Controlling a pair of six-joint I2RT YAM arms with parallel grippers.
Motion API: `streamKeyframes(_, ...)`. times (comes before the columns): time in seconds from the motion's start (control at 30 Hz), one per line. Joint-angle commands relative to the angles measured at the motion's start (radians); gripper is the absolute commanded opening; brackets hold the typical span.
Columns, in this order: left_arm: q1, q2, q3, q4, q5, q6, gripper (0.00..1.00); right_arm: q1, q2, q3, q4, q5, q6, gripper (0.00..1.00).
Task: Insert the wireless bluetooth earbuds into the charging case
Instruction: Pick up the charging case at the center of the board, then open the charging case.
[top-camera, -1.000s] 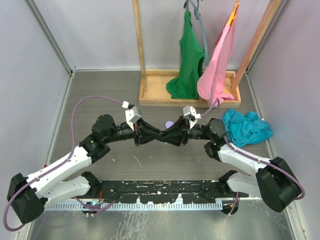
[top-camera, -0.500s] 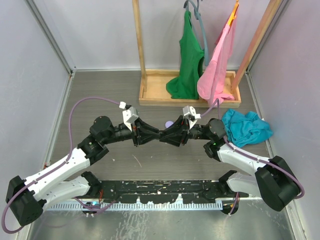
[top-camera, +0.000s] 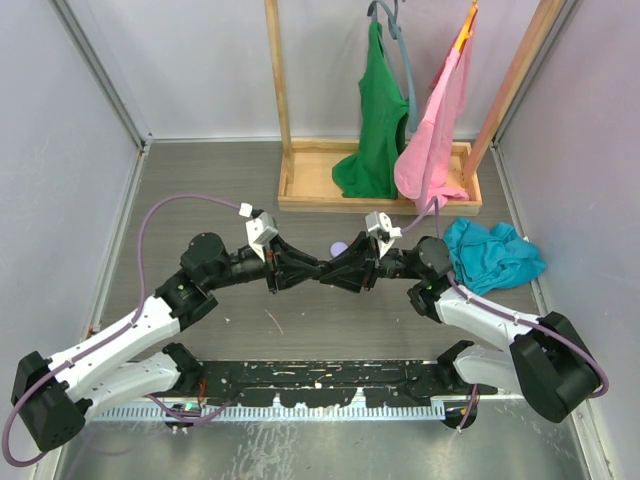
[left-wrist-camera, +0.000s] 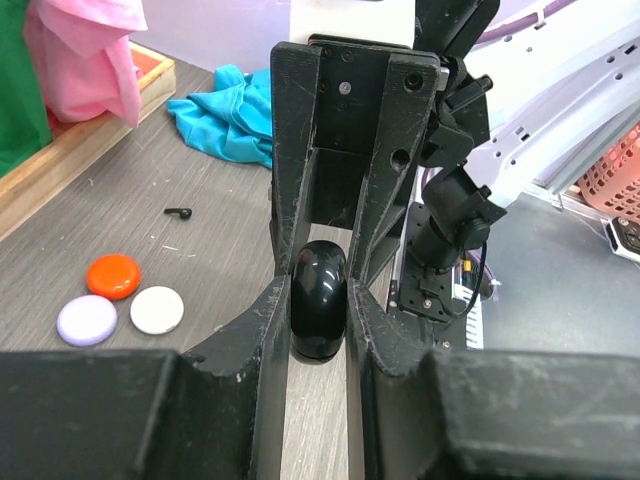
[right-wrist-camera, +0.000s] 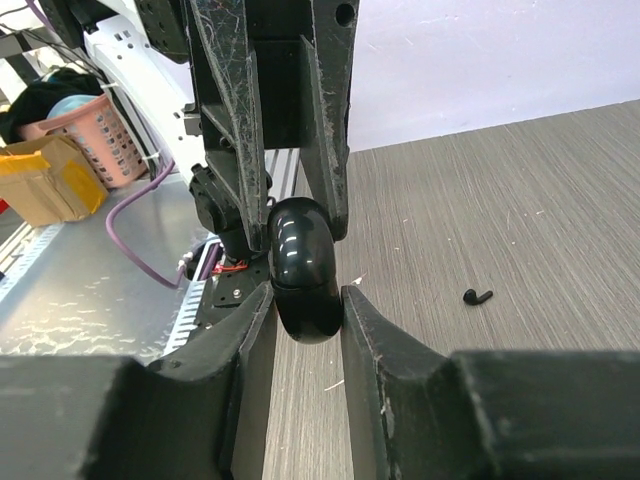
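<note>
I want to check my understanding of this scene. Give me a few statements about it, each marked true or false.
1. The left gripper and the right gripper both clamp the black charging case. True.
2. A black earbud lies on the table, apart from the case. True.
3. The three round discs are stacked in one pile. False: they lie flat, side by side.
4. The blue cloth hangs on the wooden rack. False: it lies crumpled on the table beside the rack.
</note>
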Motion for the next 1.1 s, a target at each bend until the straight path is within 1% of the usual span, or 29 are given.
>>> streamKeyframes(0.0,-0.002,-0.006,0.043,0.0,-0.051,-0.002,0.25,0.005,-0.02,0.017,0.04,-0.027,0.004,0.04)
streamKeyframes(0.13,0.002,0.004,0.052,-0.016,-0.066,-0.003,0.31,0.012,-0.026,0.024,0.04,-0.042,0.006,0.04)
streamKeyframes(0.2,0.005,0.005,0.054,-0.019,-0.073,-0.007,0.38,0.016,-0.026,0.027,0.039,-0.048,0.005,0.03)
streamKeyframes(0.33,0.009,-0.002,0.056,-0.025,-0.093,-0.014,0.48,0.022,-0.025,0.028,0.04,-0.055,0.004,0.01)
streamKeyframes(0.5,0.019,-0.01,0.054,-0.046,-0.123,-0.013,0.55,0.027,-0.032,0.028,0.042,-0.063,0.004,0.01)
streamKeyframes(0.73,0.046,-0.018,0.06,-0.085,-0.161,-0.019,0.6,0.033,-0.045,0.027,0.044,-0.072,0.005,0.01)
streamKeyframes(0.97,0.068,-0.017,0.068,-0.109,-0.175,-0.042,0.63,0.036,-0.045,0.021,0.045,-0.069,0.002,0.01)
streamKeyframes(1.07,0.073,-0.017,0.071,-0.134,-0.204,-0.05,0.65,0.036,-0.048,0.016,0.044,-0.063,0.0,0.01)
